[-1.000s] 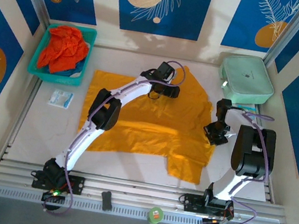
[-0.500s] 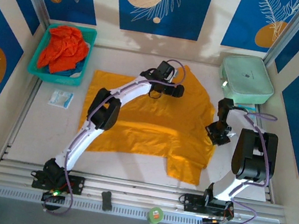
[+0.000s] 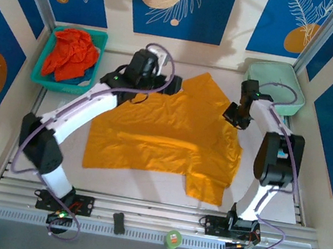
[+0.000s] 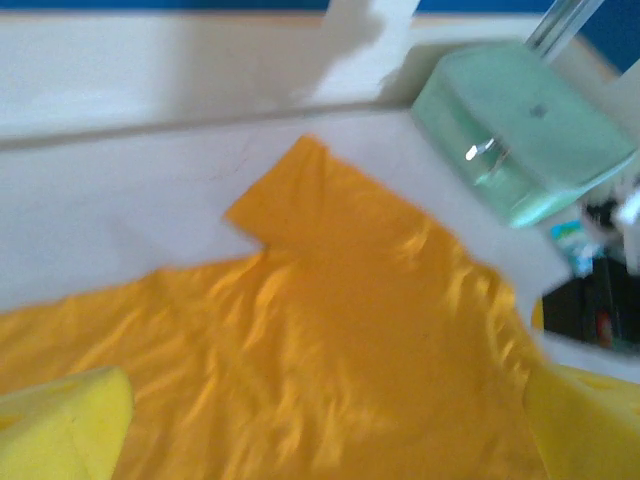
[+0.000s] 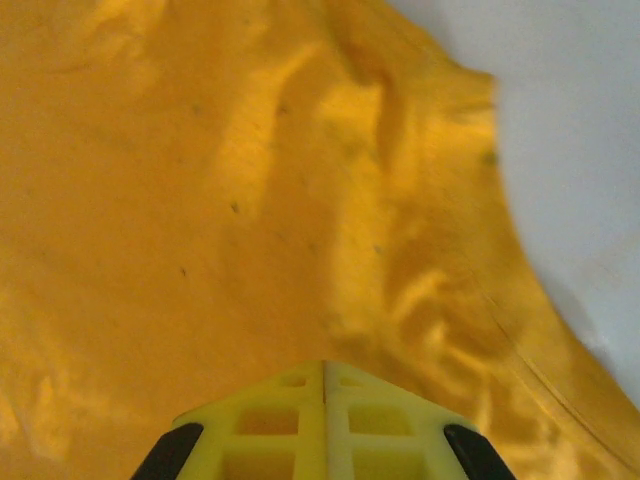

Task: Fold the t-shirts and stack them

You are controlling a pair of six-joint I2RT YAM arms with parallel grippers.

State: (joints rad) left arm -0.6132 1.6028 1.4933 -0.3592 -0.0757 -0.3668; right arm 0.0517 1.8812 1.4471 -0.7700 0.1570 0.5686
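Note:
The yellow-orange t-shirt lies spread flat across the middle of the table, one sleeve pointing to the far side. My left gripper hovers over its far left part, open wide; its yellow fingers stand far apart at the lower corners of the left wrist view, with nothing between them. My right gripper is at the shirt's far right edge, its fingertips pressed together just above the cloth. The red-orange t-shirt lies crumpled in the teal basket.
A mint-green zipped case sits at the far right corner, close to my right arm, and appears in the left wrist view. A green tape roll and a small black part rest on the front rail.
My left gripper has opened wider and drawn back to the far left of the shirt, the elbow swinging out left. My right gripper moved toward the far side along the shirt's right edge.

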